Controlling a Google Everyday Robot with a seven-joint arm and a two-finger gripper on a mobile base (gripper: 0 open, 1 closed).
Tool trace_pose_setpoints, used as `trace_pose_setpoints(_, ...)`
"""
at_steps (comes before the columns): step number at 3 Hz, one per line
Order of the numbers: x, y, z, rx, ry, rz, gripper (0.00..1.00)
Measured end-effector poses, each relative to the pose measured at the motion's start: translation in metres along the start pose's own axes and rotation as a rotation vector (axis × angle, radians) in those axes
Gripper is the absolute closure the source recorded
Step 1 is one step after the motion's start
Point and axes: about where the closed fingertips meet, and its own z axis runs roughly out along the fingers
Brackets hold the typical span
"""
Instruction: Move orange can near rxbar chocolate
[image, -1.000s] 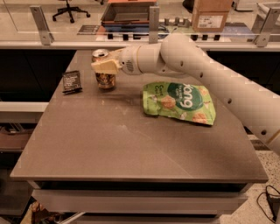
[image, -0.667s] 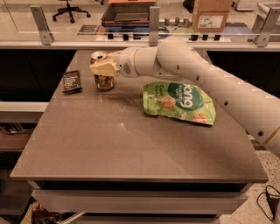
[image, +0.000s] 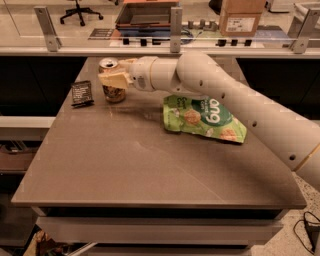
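Observation:
The orange can (image: 113, 93) stands upright at the far left of the table, its silver top showing. The rxbar chocolate (image: 82, 93), a small black bar with white print, lies flat just left of the can, a short gap between them. My gripper (image: 113, 78) reaches in from the right on the white arm. Its cream fingers (image: 116, 80) sit around the can's upper body and hide part of it.
A green snack bag (image: 204, 118) lies flat right of the can, under the white arm (image: 235, 100). The brown table (image: 150, 165) stretches toward the front. A glass rail with metal posts (image: 175, 30) runs behind the table.
The gripper and the can have shifted slightly left toward the black bar. The bag and the bar have not moved.

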Motion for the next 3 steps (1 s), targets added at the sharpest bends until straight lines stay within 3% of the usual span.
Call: trace_pose_setpoints(3,-0.0006,0.0053,0.0053,-0.011,-0.001,-0.001,0.13)
